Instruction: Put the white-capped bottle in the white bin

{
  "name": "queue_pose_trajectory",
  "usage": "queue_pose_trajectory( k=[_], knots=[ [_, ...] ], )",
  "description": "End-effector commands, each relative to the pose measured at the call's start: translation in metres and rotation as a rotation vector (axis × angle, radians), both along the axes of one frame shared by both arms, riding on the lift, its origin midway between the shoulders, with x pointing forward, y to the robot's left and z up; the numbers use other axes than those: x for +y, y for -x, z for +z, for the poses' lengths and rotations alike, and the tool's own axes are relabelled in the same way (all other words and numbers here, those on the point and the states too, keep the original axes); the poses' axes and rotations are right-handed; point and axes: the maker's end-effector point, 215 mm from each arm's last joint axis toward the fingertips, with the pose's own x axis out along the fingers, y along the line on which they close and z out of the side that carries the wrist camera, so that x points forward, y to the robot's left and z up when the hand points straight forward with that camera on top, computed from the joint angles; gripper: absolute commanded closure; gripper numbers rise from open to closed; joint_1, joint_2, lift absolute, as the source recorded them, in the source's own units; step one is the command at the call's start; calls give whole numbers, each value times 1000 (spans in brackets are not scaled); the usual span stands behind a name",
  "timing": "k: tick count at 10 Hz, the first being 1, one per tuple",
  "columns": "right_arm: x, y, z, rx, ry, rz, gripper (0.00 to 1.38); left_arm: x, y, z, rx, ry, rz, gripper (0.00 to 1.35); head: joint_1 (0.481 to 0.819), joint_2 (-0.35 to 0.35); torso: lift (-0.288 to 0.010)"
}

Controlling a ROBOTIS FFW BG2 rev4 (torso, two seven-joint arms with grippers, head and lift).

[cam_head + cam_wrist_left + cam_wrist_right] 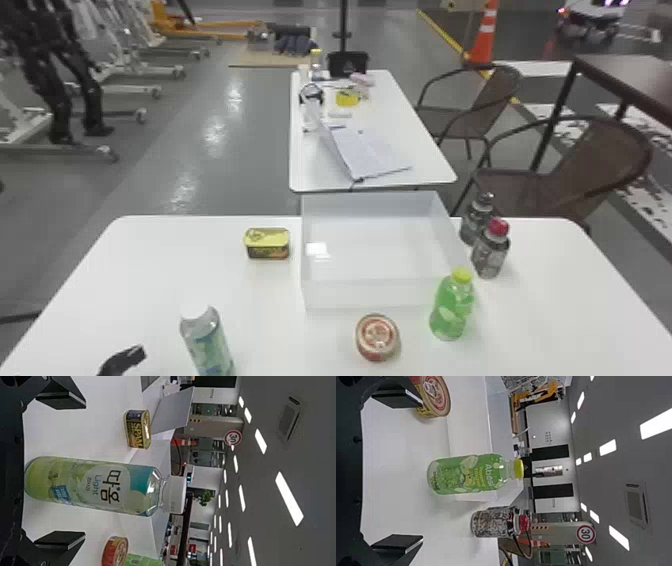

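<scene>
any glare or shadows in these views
Head view: a bright glare patch inside the white bin, toward its left side, and pale reflections on the grey floor; left wrist view: lit ceiling lamps; right wrist view: ceiling lamps too, and a soft shadow on the table beside the green bottle.

Robotics lab or workshop hall.
Left, black robot-like legs [55,75] among white wheeled frames [122,90]; far left, orange lifting gear [200,29]; far right, a traffic cone [484,42] and yellow line [442,34] on grey floor [215,135].
</scene>
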Motion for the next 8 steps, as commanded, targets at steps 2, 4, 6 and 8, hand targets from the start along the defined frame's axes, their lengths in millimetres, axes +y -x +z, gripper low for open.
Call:
queue_pose_trajectory(
  k=[2,4,6,8],
  knots=[
    [0,-1,-2,0,-13,-2,96,-26,-3,-15,59,7,-63,144,549,0,-100],
    [3,-1,-3,3,-19,2,96,-21,-18,-11,36,13,-47,144,549,0,-100],
    [6,-1,-4,4,-21,4,96,-21,-34,-12,17,-1,-40,142,549,0,-100],
    [8,-2,-4,2,-28,8,96,-30,-41,-18,22,6,-48,144,549,0,-100]
  ],
)
